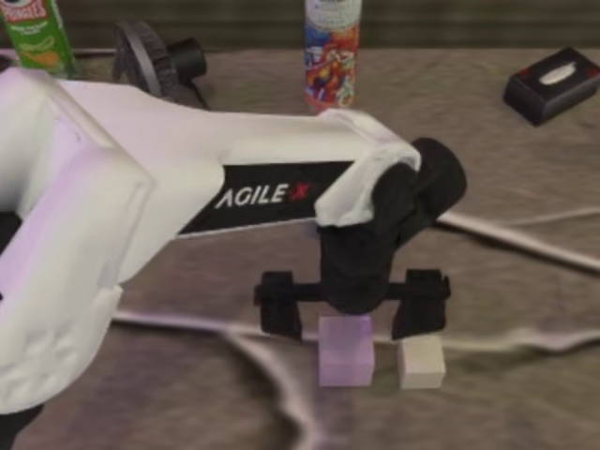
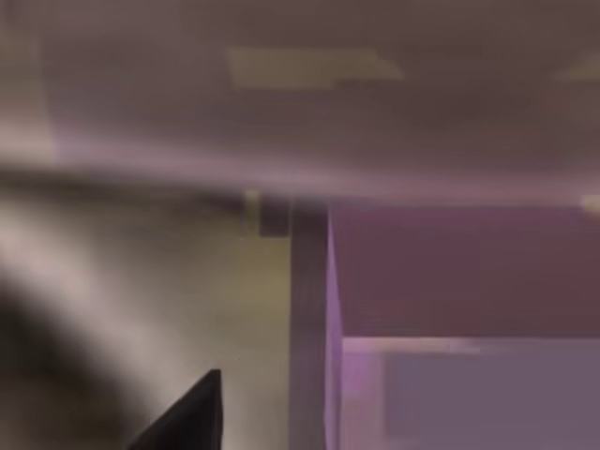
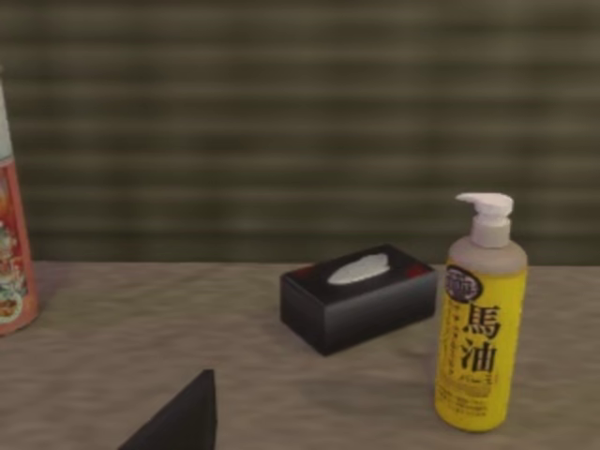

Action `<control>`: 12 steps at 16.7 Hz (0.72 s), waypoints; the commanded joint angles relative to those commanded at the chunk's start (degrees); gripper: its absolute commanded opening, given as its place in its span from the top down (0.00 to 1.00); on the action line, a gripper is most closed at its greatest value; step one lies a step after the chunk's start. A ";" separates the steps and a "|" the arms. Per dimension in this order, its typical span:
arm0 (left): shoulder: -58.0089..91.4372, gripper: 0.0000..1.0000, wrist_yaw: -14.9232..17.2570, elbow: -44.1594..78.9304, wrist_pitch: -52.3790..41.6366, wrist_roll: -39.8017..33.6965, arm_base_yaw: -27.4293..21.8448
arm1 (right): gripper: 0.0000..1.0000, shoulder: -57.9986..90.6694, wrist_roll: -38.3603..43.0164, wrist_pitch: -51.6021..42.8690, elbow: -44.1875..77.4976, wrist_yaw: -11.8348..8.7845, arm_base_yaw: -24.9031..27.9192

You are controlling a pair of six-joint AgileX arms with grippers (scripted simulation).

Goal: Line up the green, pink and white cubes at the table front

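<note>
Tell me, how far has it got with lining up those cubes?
Partly there. The pink cube and the white cube already sit side by side, slightly apart, near the table front. The left end effector hangs open right above and behind the pink cube, holding nothing. The green cube isn't visible in any view, so it remains to be added.

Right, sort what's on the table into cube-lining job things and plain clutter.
Job:
pink cube
white cube
left gripper, open, over the pink cube
table
green cube: not in view

Clutter:
black tissue box
spray can
green tube can
black round gadget
yellow pump bottle
</note>
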 joint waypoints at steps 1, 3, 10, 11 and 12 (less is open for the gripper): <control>-0.72 0.00 0.00 1.24 -2.33 -0.06 0.17 | 0.00 0.00 0.00 0.00 0.00 0.00 0.00; -2.20 0.00 0.02 3.73 -6.75 -0.11 0.42 | 0.00 0.00 0.00 0.00 0.00 0.00 0.00; -3.39 0.00 0.01 5.41 -9.12 0.07 0.44 | 0.00 0.00 0.00 0.00 0.00 0.00 0.00; -3.34 0.00 0.02 5.49 -9.14 0.73 0.93 | 0.00 0.00 0.00 0.00 0.00 0.00 0.00; -3.25 0.00 0.02 5.65 -9.18 1.97 1.84 | 0.00 0.00 0.00 0.00 0.00 0.00 0.00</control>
